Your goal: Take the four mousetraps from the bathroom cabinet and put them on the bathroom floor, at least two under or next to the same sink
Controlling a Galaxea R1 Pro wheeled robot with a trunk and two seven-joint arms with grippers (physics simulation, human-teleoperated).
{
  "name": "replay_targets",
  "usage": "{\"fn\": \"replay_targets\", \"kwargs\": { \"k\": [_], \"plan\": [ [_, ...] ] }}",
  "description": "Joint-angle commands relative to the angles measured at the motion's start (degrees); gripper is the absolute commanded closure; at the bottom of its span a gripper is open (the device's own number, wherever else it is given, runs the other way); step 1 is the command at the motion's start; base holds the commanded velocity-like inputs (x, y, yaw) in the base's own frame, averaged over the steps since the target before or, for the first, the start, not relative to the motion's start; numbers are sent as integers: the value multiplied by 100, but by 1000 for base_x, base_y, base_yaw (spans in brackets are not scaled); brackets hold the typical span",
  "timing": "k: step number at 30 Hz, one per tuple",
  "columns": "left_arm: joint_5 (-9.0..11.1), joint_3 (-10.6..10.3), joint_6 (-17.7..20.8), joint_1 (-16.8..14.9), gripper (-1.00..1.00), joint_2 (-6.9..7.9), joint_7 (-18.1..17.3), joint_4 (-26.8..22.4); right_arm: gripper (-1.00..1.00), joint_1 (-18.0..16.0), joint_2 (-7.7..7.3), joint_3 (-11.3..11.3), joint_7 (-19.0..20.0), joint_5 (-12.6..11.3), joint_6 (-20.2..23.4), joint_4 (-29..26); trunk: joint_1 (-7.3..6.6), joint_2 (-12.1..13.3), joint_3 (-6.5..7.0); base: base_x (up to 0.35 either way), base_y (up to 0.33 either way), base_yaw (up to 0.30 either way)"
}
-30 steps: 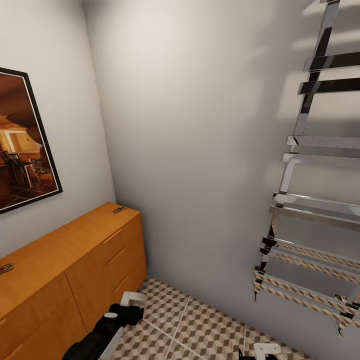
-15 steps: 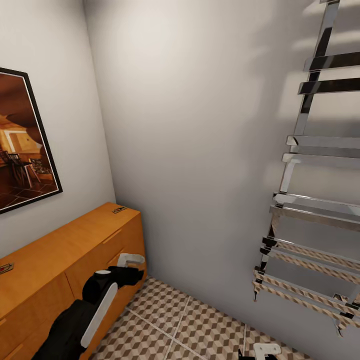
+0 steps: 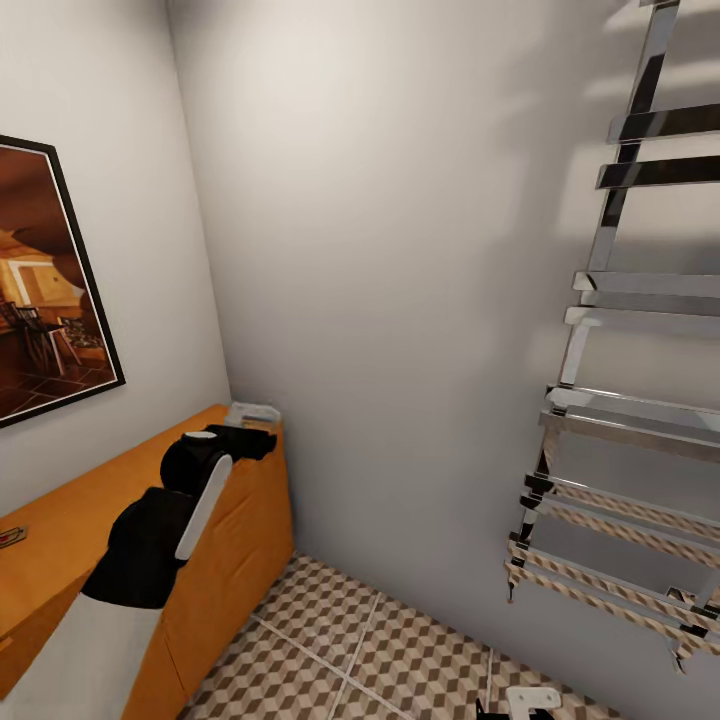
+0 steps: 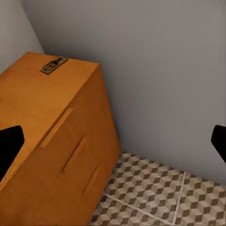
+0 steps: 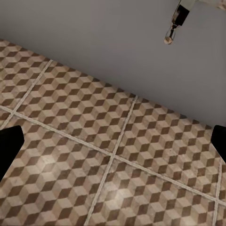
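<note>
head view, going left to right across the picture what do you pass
framed picture on the left wall → orange-brown cabinet → left arm with its pincer over the cabinet's far end → bare grey wall → chrome towel rail on the right

A dark-framed picture (image 3: 45, 285) hangs on the pale wall beside a chrome towel rail (image 3: 625, 400).

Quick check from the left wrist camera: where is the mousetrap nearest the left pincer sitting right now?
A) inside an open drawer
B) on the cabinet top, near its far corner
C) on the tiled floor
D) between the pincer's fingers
B: the mousetrap lies flat on the cabinet top by the far corner, ahead of the left pincer, whose fingers stand wide apart.
</note>
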Motion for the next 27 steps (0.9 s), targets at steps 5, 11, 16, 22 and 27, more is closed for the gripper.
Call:
{"fn": "replay_targets", "kwargs": {
  "k": [5,11,16,22,27],
  "plan": [
    [54,70,27,-765,-100,14,60,567,-100,-1,3,50,-16,-42,-7,1,2,-5,-3,0,0,0],
    [37,174,23,-1275,-100,200,60,909,-100,-1,0,49,-16,-42,-6,0,2,-5,-3,0,0,0],
    [32,257,71,-1416,-100,1002,-20,1076,-100,-1,7,48,-16,-42,-6,1,2,-5,-3,0,0,0],
    [221,517,88,-1440,-100,2242,-1493,1608,-100,-1,12,51,-10,-42,-6,1,2,-5,-3,0,0,0],
    [281,575,40,-1444,-100,3089,-3819,2022,-100,-1,16,52,-8,-42,-6,1,2,-5,-3,0,0,0]
  ]
}}
